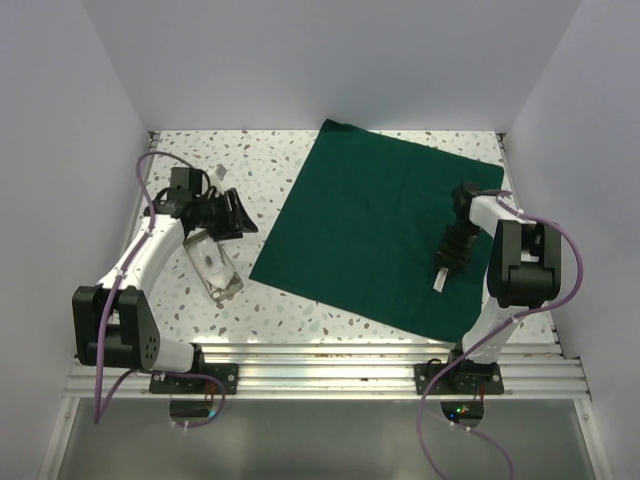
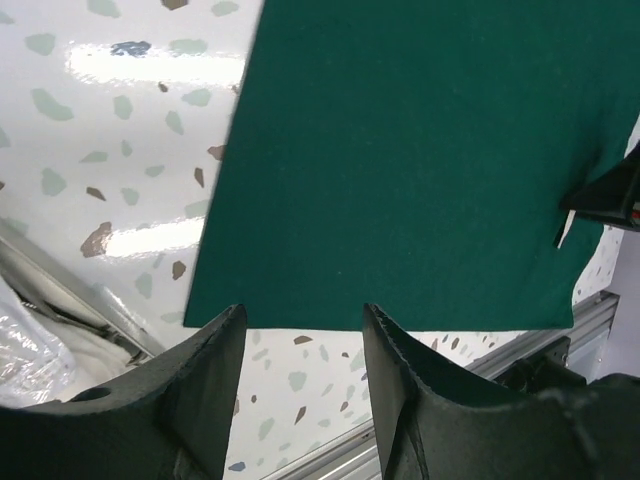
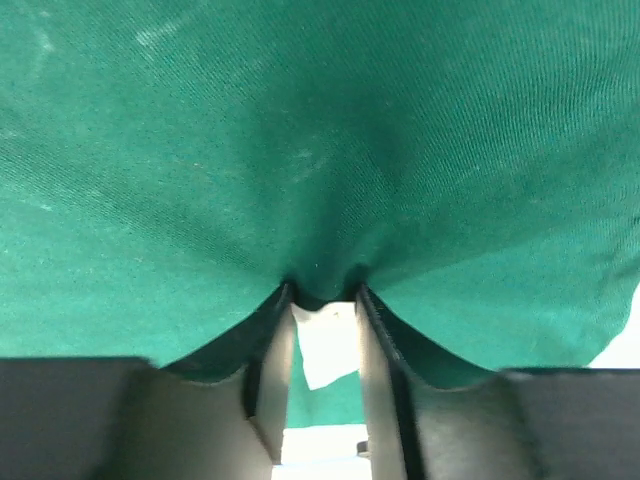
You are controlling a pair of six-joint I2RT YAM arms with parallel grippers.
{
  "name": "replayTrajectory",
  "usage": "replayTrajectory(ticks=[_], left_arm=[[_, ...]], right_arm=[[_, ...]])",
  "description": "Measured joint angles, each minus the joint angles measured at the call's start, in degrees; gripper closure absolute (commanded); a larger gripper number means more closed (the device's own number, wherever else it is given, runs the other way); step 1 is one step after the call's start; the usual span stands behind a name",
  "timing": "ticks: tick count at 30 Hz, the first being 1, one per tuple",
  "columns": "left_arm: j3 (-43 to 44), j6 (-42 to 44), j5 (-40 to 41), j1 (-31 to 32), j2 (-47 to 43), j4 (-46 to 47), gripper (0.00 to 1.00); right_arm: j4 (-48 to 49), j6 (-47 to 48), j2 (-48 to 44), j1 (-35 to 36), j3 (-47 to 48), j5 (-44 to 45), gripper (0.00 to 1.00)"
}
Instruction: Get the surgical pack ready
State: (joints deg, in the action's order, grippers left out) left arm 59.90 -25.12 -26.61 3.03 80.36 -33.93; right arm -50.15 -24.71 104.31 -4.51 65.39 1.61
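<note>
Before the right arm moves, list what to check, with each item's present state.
1. Green drape spread flat on table: ok.
2. Right gripper tips on the drape, cloth puckered there: ok.
3. Its hold on the white piece secure: cannot tell.
4. White piece between its fingers identified: cannot tell.
5. Left gripper open, clear of drape: ok.
6. Clear plastic bag off the drape: ok.

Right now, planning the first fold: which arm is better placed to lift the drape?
Right: the right gripper is down on the drape; the left gripper hangs open, off the cloth.
</note>
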Motion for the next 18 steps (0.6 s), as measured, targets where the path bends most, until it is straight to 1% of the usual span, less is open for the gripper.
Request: replayTrajectory(ticks=[5, 6, 8, 15, 18], left_arm=[[1.7, 0.0, -1.0, 2.6, 0.3, 0.0, 0.45], [1.9, 0.0, -1.4, 3.3, 0.3, 0.2, 0.44], [2.2, -0.2, -2.2, 4.7, 0.4, 0.5, 0.43], [3.1, -1.7, -6.0, 11.0, 1.7, 5.0, 0.41], [4.6, -3.1, -7.6, 14.8, 3.6, 7.4, 0.4]], right_arm=[[0.0, 0.1, -0.2, 0.0, 0.0, 0.2, 0.73], [0.0, 0.2, -0.3, 0.0, 0.0, 0.3, 0.76], [-0.5, 0.3, -0.7, 0.0, 0.4, 0.3, 0.79], [-4.3, 0.2, -6.1, 1.5, 6.4, -1.5, 0.79], [-6.2, -0.5, -9.0, 5.8, 11.0, -3.5, 0.79]])
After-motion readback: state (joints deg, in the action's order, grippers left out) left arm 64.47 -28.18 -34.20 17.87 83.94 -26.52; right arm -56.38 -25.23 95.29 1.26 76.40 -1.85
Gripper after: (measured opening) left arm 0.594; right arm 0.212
